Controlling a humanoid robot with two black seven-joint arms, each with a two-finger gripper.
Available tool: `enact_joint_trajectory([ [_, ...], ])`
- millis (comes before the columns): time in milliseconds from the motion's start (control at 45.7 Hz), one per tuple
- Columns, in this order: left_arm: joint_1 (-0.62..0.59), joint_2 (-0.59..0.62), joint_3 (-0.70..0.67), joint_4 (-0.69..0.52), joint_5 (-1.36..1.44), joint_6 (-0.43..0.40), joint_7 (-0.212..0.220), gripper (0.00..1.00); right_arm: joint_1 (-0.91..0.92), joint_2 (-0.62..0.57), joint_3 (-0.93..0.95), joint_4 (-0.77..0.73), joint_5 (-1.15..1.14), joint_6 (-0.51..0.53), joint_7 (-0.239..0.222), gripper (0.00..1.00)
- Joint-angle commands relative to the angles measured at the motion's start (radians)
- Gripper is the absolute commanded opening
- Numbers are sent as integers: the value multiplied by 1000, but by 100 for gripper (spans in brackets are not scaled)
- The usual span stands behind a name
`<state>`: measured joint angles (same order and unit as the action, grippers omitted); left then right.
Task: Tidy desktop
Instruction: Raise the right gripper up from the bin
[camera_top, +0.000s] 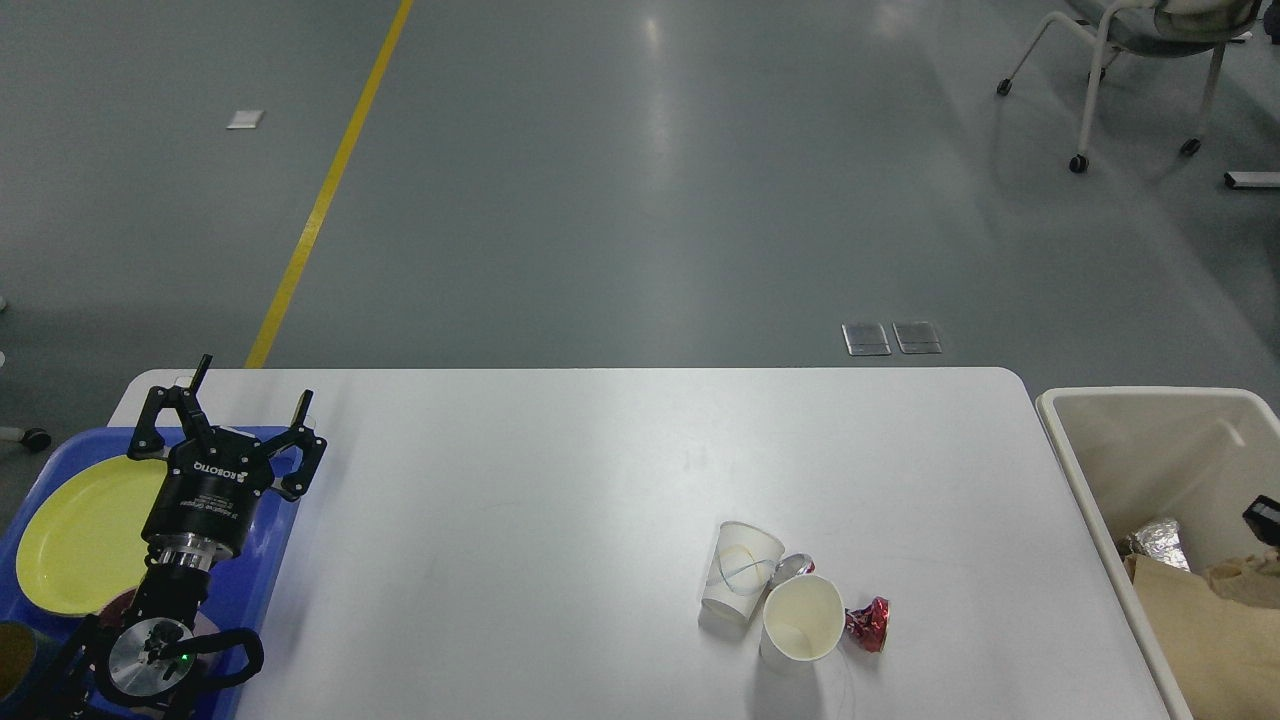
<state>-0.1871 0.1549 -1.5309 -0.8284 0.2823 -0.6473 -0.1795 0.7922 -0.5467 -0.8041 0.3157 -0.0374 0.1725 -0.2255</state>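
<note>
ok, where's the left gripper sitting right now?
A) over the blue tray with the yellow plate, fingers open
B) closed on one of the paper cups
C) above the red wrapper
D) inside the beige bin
A. The left gripper hangs with fingers spread over the far edge of the blue tray holding the yellow plate, holding nothing, far from the paper cups on the desktop.

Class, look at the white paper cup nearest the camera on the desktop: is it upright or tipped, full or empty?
Upright and empty. The white paper cup stands with its mouth facing up, showing a bare cream inside.
</note>
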Motion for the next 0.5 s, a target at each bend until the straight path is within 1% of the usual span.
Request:
enact_joint_trajectory([
  [0,0,0,0,0,0,0,0,96,-152,122,33,-162,2,-96,0,0],
  [66,0,0,0,0,0,0,0,96,-200,152,42,-188,2,-151,0,0],
  [131,-2,0,0,0,0,0,0,96,-218,163,45,-190,5,-180,-2,0],
  [284,0,0,0,0,0,0,0,96,-237,169,42,-195,14,-203,-2,0],
  [481,0,0,0,0,0,0,0,96,-240,171,34,-198,16,-208,0,0],
])
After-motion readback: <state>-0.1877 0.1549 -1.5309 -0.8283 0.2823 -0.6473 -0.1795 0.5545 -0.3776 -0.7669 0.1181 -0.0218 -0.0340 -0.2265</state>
